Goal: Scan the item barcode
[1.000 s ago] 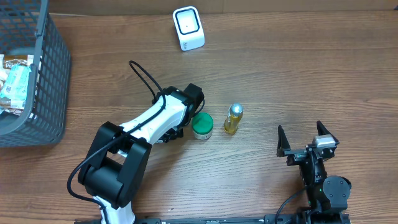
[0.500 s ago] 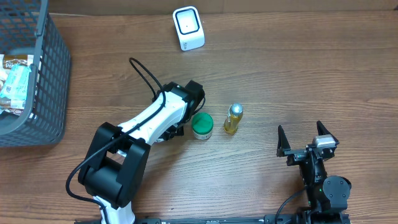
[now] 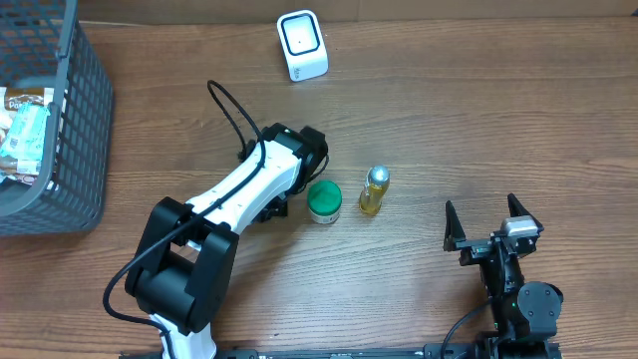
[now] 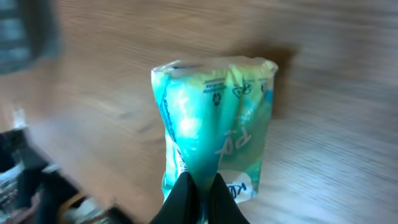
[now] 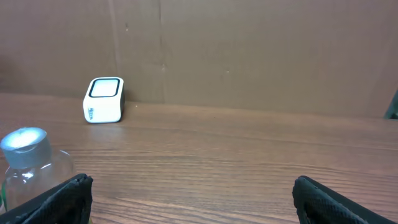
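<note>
Teal packet (image 4: 214,130): a soft, crinkled pouch with white and yellow print, seen only in the left wrist view. It stands out ahead of the fingers over the wooden table (image 3: 478,120), its far end sealed flat and its near end gathered narrow. The view is blurred, but the packet is held clear of the table.
Left gripper (image 4: 200,185): closed tight, both dark fingers pinching the near edge of the packet at its middle.
Left arm (image 3: 249,189): reaches over the middle of the table. From overhead its wrist covers the gripper and the packet.
Right gripper (image 3: 490,231): jaws spread wide with nothing between them, parked at the table's near right edge, well apart from the other items.
Barcode scanner (image 3: 301,45): small white unit with a dark-framed window, standing at the far edge of the table, well apart from the left arm.
Green-lidded jar (image 3: 324,201): upright on the table, just beside the left wrist.
Yellow bottle (image 3: 373,190): silver cap, just right of the jar and not touching it.
Wire basket (image 3: 85,130): dark grey, at the far left, with packaged goods inside.
</note>
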